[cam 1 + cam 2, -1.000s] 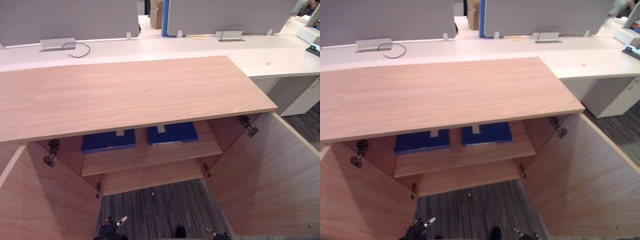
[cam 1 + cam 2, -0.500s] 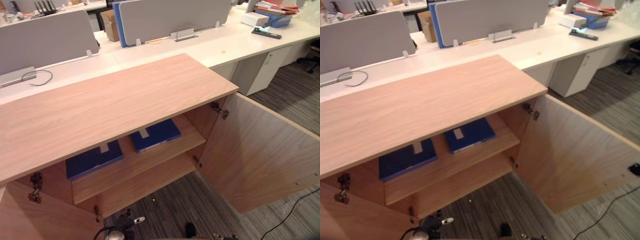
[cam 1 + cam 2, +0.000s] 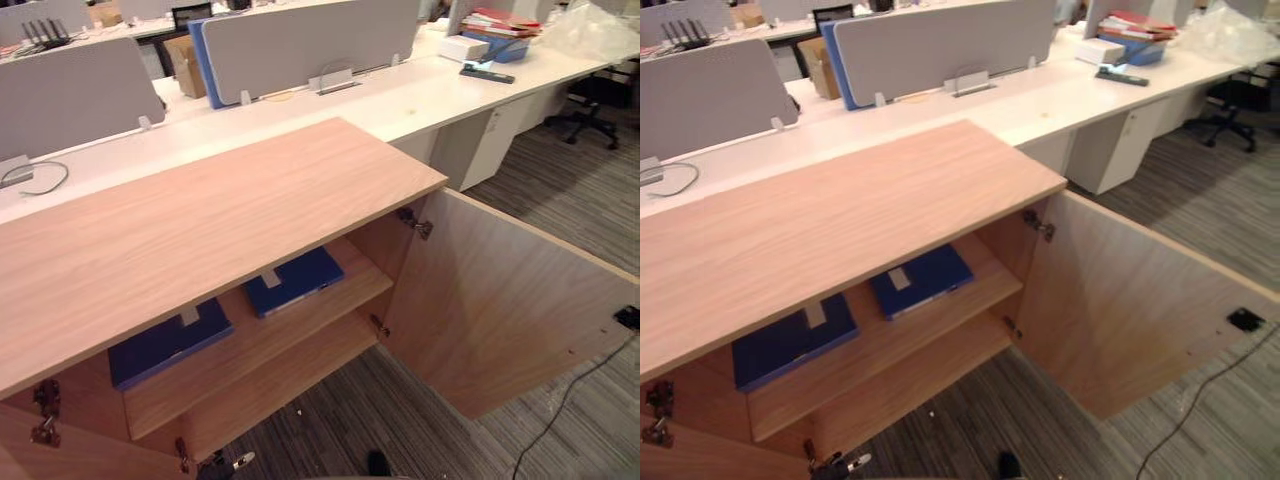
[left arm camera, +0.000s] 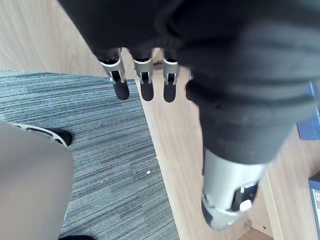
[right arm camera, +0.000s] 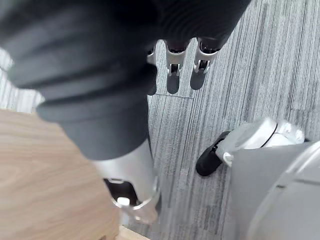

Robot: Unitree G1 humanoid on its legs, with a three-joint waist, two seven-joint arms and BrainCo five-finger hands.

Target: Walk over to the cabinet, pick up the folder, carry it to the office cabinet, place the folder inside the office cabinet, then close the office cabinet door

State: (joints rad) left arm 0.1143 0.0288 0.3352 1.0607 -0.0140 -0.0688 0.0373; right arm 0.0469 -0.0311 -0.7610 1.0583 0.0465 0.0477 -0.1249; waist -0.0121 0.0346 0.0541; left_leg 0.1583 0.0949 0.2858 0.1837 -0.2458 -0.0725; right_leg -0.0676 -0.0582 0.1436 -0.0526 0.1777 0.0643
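Plainly, left hand [image 4: 145,84] and right hand [image 5: 173,76] hang slack and empty.

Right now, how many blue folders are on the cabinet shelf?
2: the left folder and the right folder lie side by side on the shelf; the cabinet top may hide others.

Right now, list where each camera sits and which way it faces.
Left eye view: on the head, looking down at the open cabinet, blue folders on its shelf; left hand at the bottom edge.
Right eye view: beside it, same scene slightly shifted.
Left wrist view: on that wrist, looking along the open left hand at carpet and cabinet wood.
Right wrist view: on that wrist, along the open right hand at carpet.
Shared: both eyes show the folders; both wrists the carpet.
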